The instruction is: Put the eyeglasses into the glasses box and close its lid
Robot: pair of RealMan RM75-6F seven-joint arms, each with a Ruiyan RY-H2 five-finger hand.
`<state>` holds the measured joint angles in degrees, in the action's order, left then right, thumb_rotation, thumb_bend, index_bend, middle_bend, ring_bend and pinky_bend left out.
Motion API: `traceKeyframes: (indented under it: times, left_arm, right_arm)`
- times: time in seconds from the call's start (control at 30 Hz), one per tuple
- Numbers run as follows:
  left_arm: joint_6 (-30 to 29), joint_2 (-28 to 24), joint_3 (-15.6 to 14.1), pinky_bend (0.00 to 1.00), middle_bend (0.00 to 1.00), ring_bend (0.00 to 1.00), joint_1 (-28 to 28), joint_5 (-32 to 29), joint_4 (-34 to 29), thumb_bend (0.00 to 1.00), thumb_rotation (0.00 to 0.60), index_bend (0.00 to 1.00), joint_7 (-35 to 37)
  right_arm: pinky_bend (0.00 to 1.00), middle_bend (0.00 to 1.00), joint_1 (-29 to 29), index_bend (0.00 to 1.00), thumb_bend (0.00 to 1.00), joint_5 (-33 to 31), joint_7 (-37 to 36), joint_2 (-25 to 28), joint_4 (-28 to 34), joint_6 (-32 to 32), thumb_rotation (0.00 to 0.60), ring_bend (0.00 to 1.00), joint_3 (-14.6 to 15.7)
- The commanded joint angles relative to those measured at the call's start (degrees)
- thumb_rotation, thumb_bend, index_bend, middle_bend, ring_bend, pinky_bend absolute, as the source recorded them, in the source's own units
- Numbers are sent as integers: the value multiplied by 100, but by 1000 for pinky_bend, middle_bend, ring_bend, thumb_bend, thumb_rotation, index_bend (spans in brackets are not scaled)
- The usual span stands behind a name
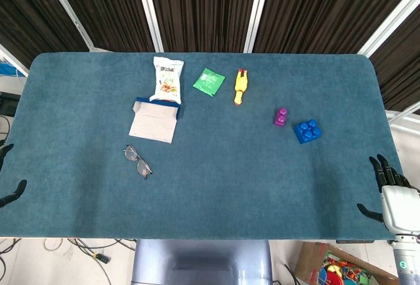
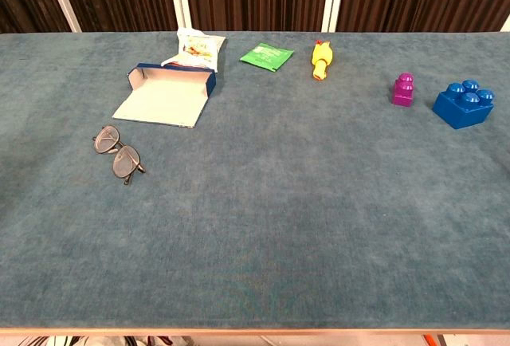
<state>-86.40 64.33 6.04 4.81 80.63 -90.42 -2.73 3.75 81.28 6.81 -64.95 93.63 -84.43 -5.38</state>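
Note:
The eyeglasses lie folded on the blue table, left of centre, about midway between front and back. Just behind them the blue glasses box stands with its lid folded open toward me, pale lining up. My left hand shows only as dark fingertips at the far left edge of the head view, well left of the glasses. My right hand hovers at the table's right front corner, fingers spread, holding nothing. The chest view shows neither hand.
A white snack bag rests against the back of the box. A green packet, a yellow rubber chicken, a purple block and a blue brick lie further right.

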Motion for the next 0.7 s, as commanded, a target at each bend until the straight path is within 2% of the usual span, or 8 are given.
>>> traceKeyframes:
  times: [0.03, 0.7]
  left_arm:
    - [31, 0, -22, 62, 95, 0, 14, 25, -10, 259, 600, 131, -3]
    - [80, 5, -20, 63, 112, 0, 41, 5, -20, 260, 600, 105, -35]
  right_arm:
    - [262, 52, 12, 26, 146, -8, 7, -3, 5, 23, 600, 186, -1]
    - [262, 52, 5, 19, 146, -15, -61, 59, 49, 75, 600, 186, 34]
